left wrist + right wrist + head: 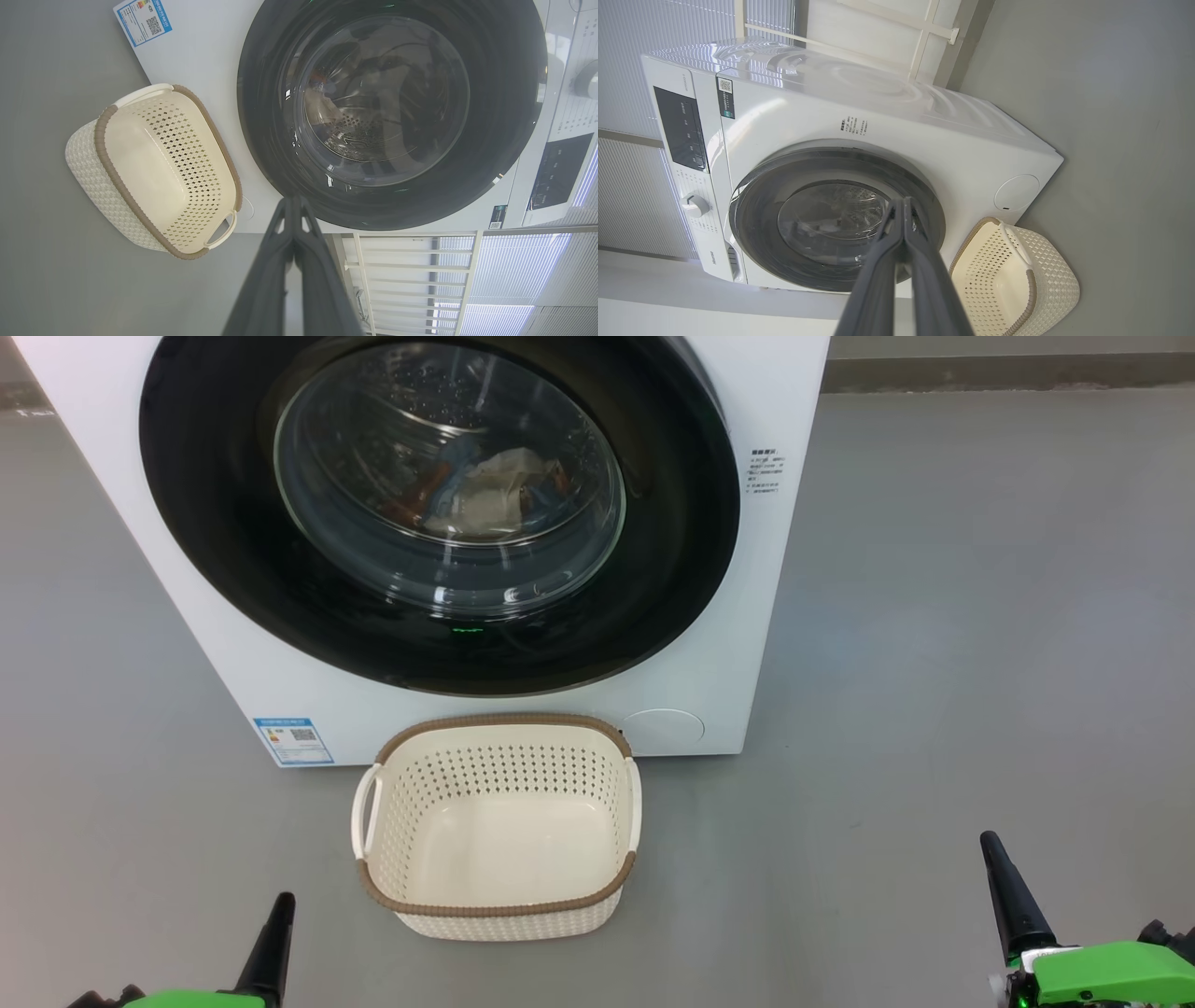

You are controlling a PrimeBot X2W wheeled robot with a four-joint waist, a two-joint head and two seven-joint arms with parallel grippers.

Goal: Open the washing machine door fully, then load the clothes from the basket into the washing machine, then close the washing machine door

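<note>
The left fingers [271, 943] and the right fingers [1013, 905] are each pressed tightly together, tip against tip, holding nothing. They point forward low over the grey floor [980, 663], well apart from each other.

Ahead of them and between the two pairs, nearer the left fingers, the cream basket [495, 723] stands upright on the floor, brown rim uppermost and bare bottom showing. Just beyond it, farther from the fingertips, rises the white washing machine [766, 616]. The basket's far rim sits close against the machine's lower front; whether the two touch cannot be told.

The round black door [215, 523] lies shut, flat against the machine's front. Behind its bulging glass window the clothes [495, 490] rest in the steel drum, a pale cream piece with blue and orange cloth around it.

A blue label [292, 740] marks the machine's lower corner straight ahead of the left fingers. A round white flap [663, 728] sits at the other lower corner, on the right fingers' side of the basket.

Seen from the left wrist, the left fingers [266, 280] close to a single point that ends at the door's black rim, with the basket off to one side. From the right wrist, the right fingers [878, 280] meet the same way, their tip in line with the glass window. A dark control panel [682, 128] and a white dial [694, 205] lie beyond, at the machine's far edge.
</note>
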